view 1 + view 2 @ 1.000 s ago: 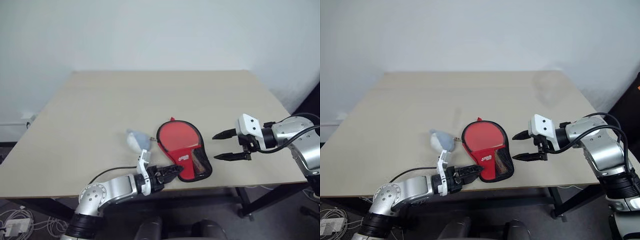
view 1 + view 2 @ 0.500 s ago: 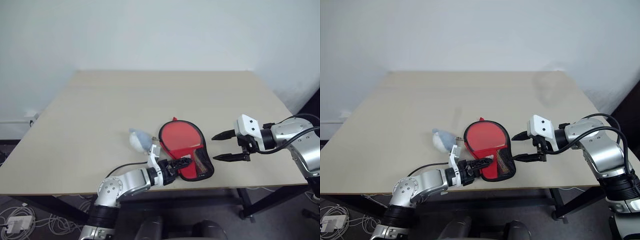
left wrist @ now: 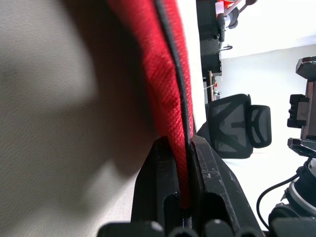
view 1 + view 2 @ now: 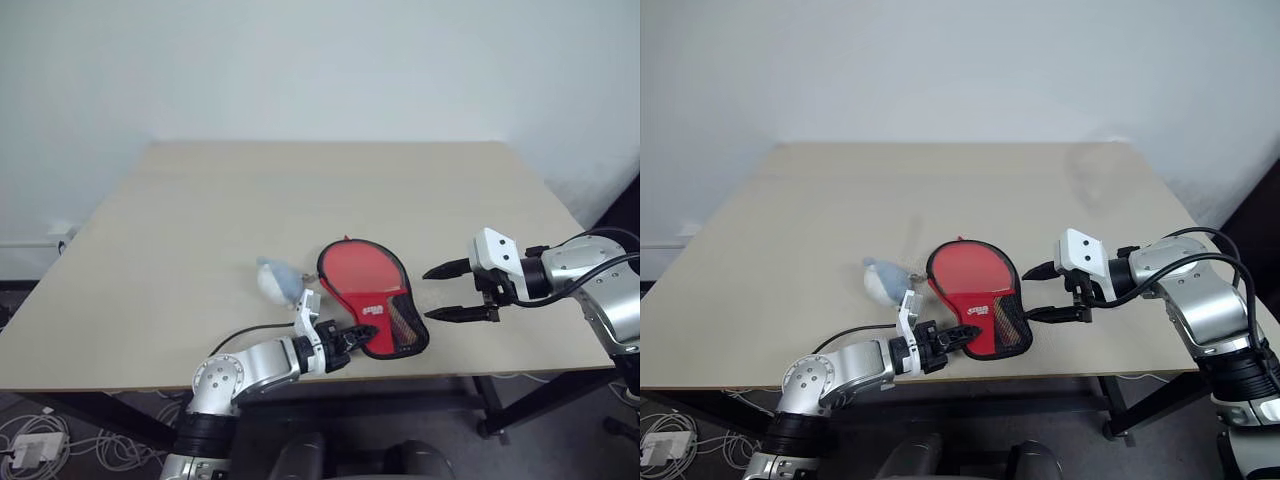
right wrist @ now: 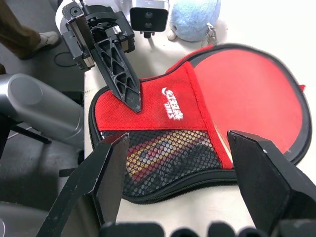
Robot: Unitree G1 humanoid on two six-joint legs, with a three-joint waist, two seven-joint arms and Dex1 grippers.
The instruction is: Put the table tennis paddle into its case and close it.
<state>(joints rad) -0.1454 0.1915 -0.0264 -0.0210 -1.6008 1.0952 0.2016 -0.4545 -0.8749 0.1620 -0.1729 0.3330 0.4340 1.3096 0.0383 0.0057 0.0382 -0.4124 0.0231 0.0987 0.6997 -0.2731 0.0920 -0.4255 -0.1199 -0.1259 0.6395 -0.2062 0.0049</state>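
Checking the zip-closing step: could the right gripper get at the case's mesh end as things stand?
Probably yes. The right gripper hangs open right beside the case, nothing lying between them; the left gripper is shut on the near red edge, not the mesh.

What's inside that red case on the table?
Through the case's black mesh a red-and-tan striped handle shows: the table tennis paddle. Whether the round red area is its face or fabric, I cannot tell.
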